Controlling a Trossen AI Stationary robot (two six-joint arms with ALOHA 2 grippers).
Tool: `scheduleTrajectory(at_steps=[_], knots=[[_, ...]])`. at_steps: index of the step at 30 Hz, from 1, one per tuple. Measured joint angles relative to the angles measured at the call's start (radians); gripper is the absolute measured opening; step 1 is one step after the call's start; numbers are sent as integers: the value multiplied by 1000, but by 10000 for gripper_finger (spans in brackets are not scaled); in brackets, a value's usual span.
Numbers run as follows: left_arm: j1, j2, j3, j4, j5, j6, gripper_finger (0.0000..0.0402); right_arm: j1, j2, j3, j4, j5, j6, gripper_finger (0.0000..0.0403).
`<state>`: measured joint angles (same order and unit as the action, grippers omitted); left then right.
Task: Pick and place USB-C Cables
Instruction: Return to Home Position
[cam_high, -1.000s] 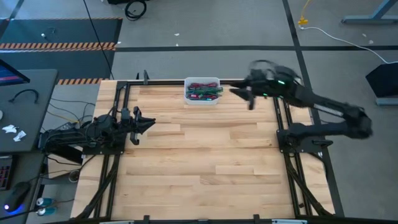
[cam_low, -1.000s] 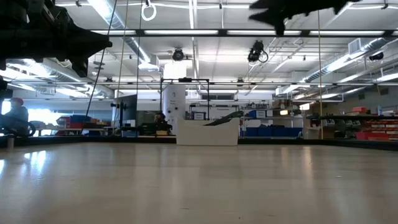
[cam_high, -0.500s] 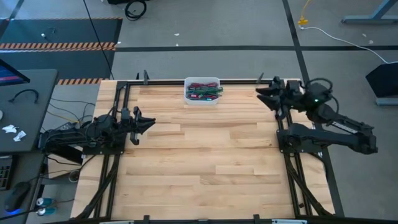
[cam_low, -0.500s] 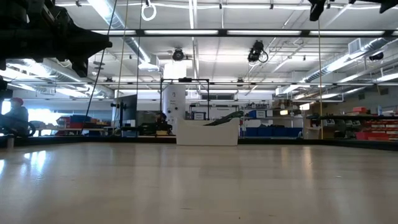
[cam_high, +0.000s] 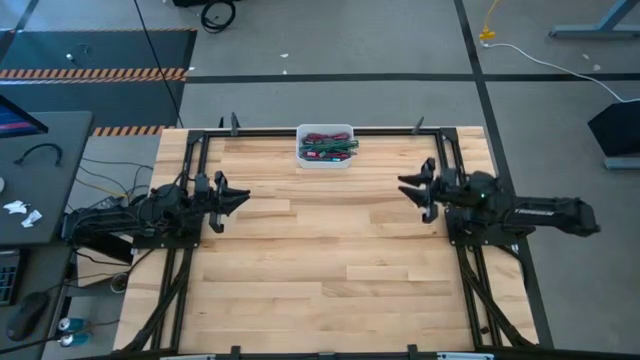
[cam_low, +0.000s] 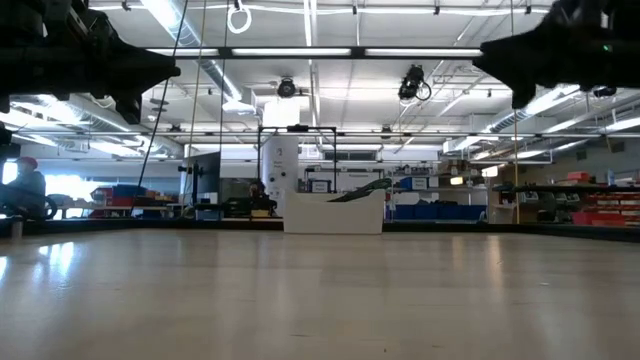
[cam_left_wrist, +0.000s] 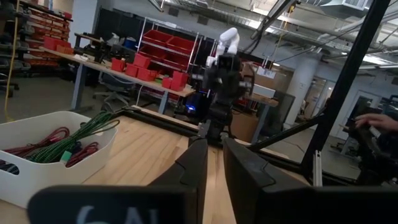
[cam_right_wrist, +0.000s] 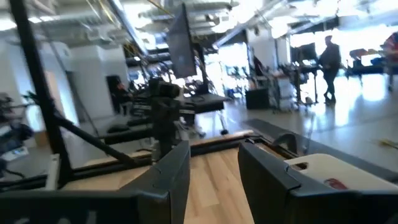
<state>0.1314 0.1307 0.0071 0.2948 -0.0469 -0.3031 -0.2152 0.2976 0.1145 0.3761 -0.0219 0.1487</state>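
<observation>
The USB-C cables (cam_high: 327, 148) lie heaped in a white bin (cam_high: 302, 155) at the middle of the table's far edge; green and maroon bundles show in the left wrist view (cam_left_wrist: 68, 144). My right gripper (cam_high: 408, 192) hovers open over the table's right side, nearer than the bin and to its right, pointing left. In its wrist view (cam_right_wrist: 214, 149) the bin (cam_right_wrist: 329, 171) shows off to one side. My left gripper (cam_high: 243, 198) waits over the left side, its fingers (cam_left_wrist: 214, 144) a narrow gap apart. Neither holds anything.
Black frame rails (cam_high: 447, 170) run along the table's left, right and far edges. Bare wooden tabletop (cam_high: 330, 250) stretches between the two arms. A side desk (cam_high: 40, 170) with loose items stands left of the table. A person (cam_right_wrist: 328, 62) stands far off in the room.
My right arm has drawn back from beside the bin at the far edge. It first went toward the table's right edge, then swung toward the near side and came down lower. It now points left over the right side. The bin and cables have stayed put.
</observation>
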Motion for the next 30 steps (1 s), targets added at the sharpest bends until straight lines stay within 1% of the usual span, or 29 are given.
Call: scheduleTrajectory(at_steps=[2,4,11,17,24,30], knots=[[0,0,0,0,0,0,61,21,-67,-68,26,2,2,140],[0,0,0,0,0,0,62,32,-127,-108,17,2,15,140],[0,0,0,0,0,0,52,55,-299,-108,-274,4,8,140],[0,0,0,0,-1,0,54,95,-293,-108,-356,21,-38,140],[0,0,0,-1,-1,0,62,125,-293,-108,-347,22,-47,140],[0,0,0,-1,0,0,54,152,-283,-108,-349,22,-47,140]])
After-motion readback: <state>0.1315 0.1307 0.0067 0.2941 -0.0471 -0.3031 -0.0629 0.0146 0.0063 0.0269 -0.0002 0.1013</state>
